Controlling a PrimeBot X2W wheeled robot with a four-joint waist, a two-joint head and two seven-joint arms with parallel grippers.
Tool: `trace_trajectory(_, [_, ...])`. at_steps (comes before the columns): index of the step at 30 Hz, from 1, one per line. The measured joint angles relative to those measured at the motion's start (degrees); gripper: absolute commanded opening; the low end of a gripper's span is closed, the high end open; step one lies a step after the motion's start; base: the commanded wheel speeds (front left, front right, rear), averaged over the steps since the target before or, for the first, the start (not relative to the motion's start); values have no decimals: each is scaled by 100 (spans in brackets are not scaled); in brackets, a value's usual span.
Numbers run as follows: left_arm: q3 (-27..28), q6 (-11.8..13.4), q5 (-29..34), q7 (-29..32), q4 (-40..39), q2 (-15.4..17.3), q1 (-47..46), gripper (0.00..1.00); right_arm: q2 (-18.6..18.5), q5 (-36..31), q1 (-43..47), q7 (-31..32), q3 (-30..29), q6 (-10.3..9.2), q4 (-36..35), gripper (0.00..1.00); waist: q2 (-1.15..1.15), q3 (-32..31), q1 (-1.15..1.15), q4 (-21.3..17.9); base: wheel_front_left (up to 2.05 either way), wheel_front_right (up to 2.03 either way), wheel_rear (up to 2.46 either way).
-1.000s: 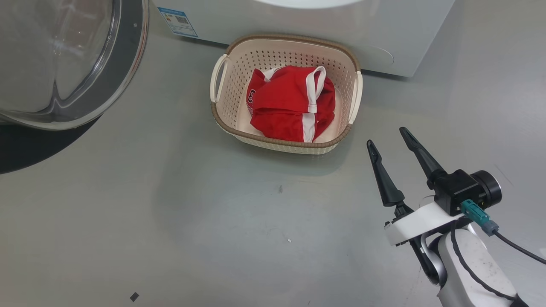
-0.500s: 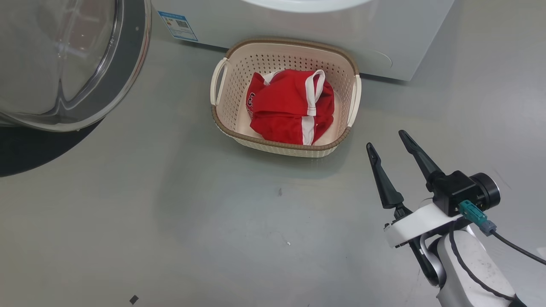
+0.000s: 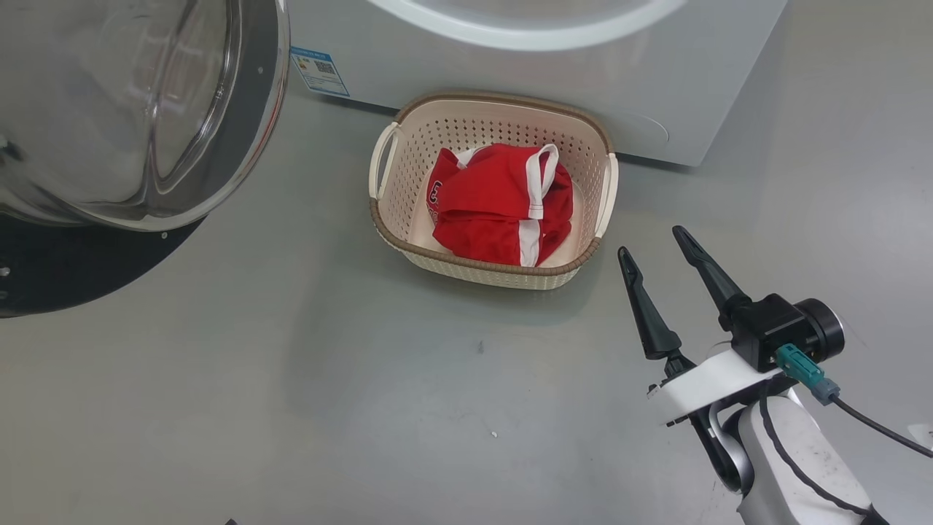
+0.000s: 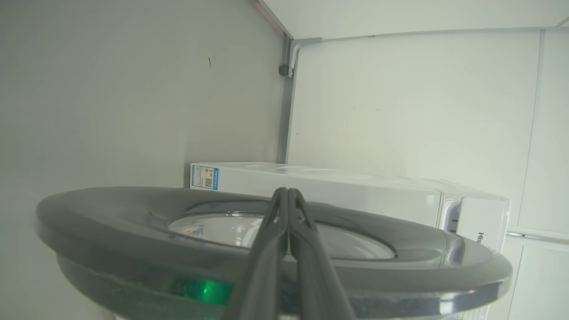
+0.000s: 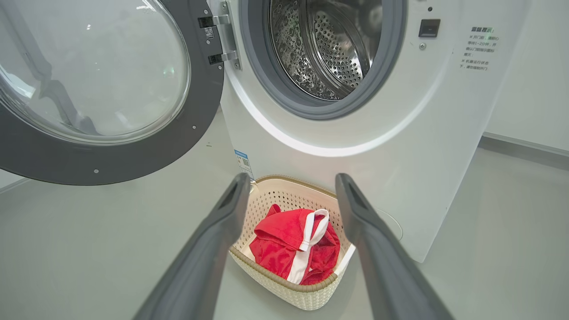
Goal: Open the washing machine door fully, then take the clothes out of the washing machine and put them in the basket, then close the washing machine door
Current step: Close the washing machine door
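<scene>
Door stage: left claw [image 4: 286,192] pressed together at the door [image 4: 133,209] rim; right claw [image 3: 650,240] spread wide, holding nothing.
We list outward: door swung open left of the washing machine [image 3: 656,87]; clothes [image 3: 488,211], soft and light, lying in the basket [image 3: 408,146] on the floor [image 3: 291,379] before it. We judge the door stiff, hinged, glossy and slippery: best pushed at the rim edge far from the hinge [image 5: 220,40].

The black-edged white forearm [image 3: 809,474] carries a teal connector [image 3: 798,362], a black cable [image 3: 882,430] and long dark tapered jaws.
</scene>
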Motion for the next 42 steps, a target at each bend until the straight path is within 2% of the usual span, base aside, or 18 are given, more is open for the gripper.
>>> trace_trajectory(9, [-133,-34,0,386,-69,-64,30,0,29,34,4,0,10,1,2,100,0,-103,0,16,0,0,0])
trace_trajectory(20, [-471,-233,16,905,-208,-466,302,0,45,42,38,0,-59,0,2,100,0,-251,0,60,0,0,0])
trace_trajectory(33, [-581,-413,16,1458,-613,-558,710,0,113,92,78,0,-64,0,0,100,0,-420,0,135,0,0,0])
trace_trajectory(42, [-749,-483,-2,1876,-1004,-872,1056,0,140,94,155,0,-68,1,-7,100,0,-472,0,193,0,0,0])
